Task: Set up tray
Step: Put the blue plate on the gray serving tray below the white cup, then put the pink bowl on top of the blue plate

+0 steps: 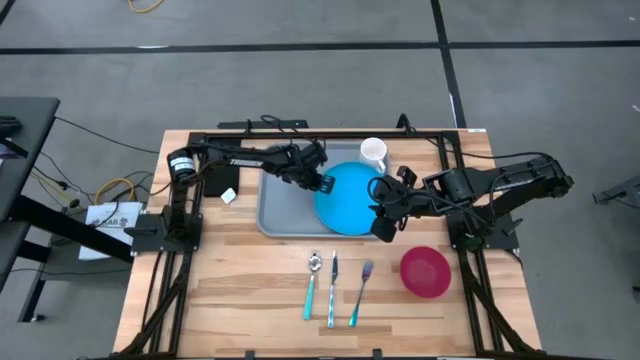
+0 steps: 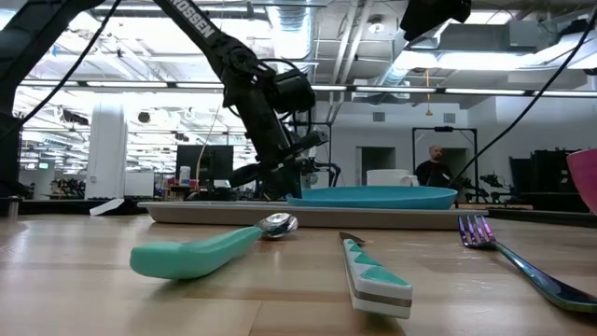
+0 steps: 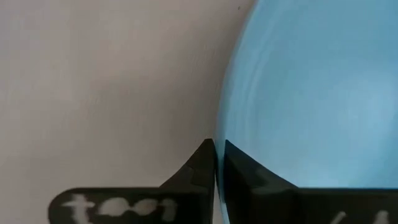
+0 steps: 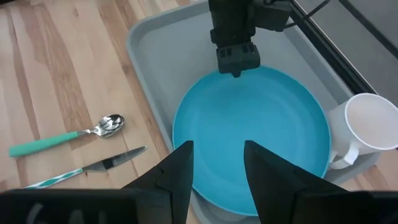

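Observation:
The grey-blue tray (image 1: 280, 205) lies flat on the wooden table, toward the far side. The round bright-blue plate (image 1: 350, 200) lies in the tray's right half, and its near edge reaches the tray's rim (image 4: 205, 208). A white mug (image 1: 373, 153) stands at the plate's far right. My left gripper (image 1: 324, 183) is at the plate's left rim, shut on it. My right gripper (image 1: 383, 222) is open. It hovers over the plate's near right edge, and its fingers (image 4: 180, 168) touch nothing that I can see. My left gripper (image 3: 216, 165) pinches the plate's rim at its left side (image 3: 219, 134) between its two fingers. One finger is on the plate's face, the other outside the rim over the tray floor (image 3: 93, 81). It comes from above, pointing down. The plate (image 2: 373, 196) sits about level on the tray.
On the table near the tray lie a teal-handled spoon (image 1: 312, 283), a knife (image 1: 333, 290) and a fork (image 1: 361, 292). A pink bowl (image 1: 426, 271) stands to their right. The tray's left half is bare. A person (image 2: 434, 163) stands far behind the table.

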